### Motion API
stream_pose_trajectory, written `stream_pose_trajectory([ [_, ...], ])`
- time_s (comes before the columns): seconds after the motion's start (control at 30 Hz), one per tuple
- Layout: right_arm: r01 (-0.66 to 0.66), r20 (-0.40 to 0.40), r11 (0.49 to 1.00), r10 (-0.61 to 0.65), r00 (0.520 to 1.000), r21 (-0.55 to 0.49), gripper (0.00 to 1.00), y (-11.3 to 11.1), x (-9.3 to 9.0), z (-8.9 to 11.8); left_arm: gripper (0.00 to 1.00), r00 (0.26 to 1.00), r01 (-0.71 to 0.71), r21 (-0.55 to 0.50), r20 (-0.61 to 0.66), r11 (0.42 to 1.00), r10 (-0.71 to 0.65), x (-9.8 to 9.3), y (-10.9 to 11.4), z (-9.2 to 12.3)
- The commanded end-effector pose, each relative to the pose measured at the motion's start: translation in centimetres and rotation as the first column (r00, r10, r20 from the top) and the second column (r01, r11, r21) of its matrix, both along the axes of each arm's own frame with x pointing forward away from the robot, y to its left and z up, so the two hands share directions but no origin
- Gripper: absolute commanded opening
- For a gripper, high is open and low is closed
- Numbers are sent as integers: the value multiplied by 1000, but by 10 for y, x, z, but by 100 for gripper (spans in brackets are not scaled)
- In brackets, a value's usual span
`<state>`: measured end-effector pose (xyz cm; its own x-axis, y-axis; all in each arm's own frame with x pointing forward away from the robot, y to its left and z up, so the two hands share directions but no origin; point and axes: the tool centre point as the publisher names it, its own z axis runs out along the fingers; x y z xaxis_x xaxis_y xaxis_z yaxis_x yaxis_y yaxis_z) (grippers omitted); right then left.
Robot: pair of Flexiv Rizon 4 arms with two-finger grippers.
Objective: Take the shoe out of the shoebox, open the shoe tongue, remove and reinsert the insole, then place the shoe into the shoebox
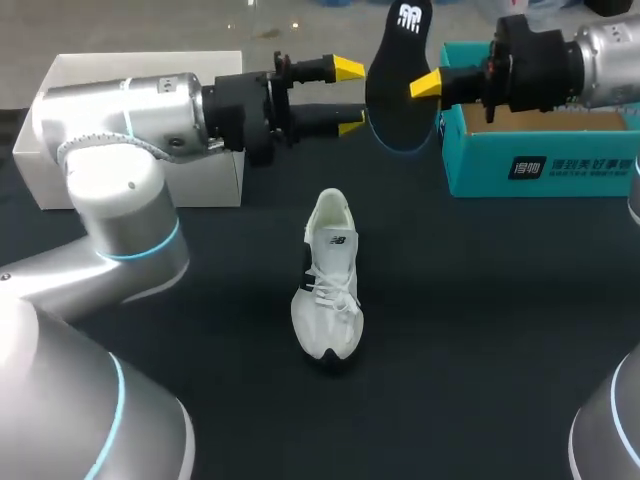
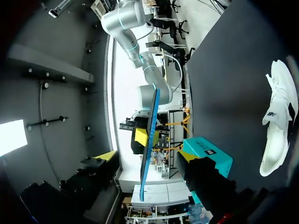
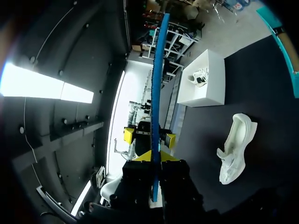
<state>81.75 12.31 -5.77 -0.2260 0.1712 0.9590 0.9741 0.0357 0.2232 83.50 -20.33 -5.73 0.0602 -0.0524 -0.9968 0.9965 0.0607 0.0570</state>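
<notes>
From above and behind, down onto the table (image 1: 480,330); from each wrist, facing across the insole (image 1: 400,90) — shoe (image 1: 328,290) in all three.

The left arm (image 1: 120,130) comes in from the left of the frame and lies level across the upper part. The left gripper (image 1: 349,97) has its fingers spread wide. The right arm (image 1: 600,45) enters at the upper right corner, and the right gripper (image 1: 422,86) pinches the insole (image 1: 400,60).

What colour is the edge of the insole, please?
The insole edge is blue; right wrist view.
</notes>
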Motion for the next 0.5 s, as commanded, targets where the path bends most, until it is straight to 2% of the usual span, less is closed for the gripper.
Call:
stream_pose_trajectory([
  [0.03,-1,0,1000,1,1000,-9,0,0,0,1,100,992,128,99,-1,987,-129,-5,70,5],
  [0.13,0,4,1000,0,1000,-11,0,0,0,1,100,985,169,98,-1,981,-170,-7,88,5],
  [0.27,-10,23,1000,10,1000,-10,0,6,-1,3,100,976,215,150,-10,965,-216,-7,110,-2],
  [0.5,-34,155,999,31,988,18,0,23,-4,12,100,961,276,207,-88,939,-263,-6,143,-10],
])
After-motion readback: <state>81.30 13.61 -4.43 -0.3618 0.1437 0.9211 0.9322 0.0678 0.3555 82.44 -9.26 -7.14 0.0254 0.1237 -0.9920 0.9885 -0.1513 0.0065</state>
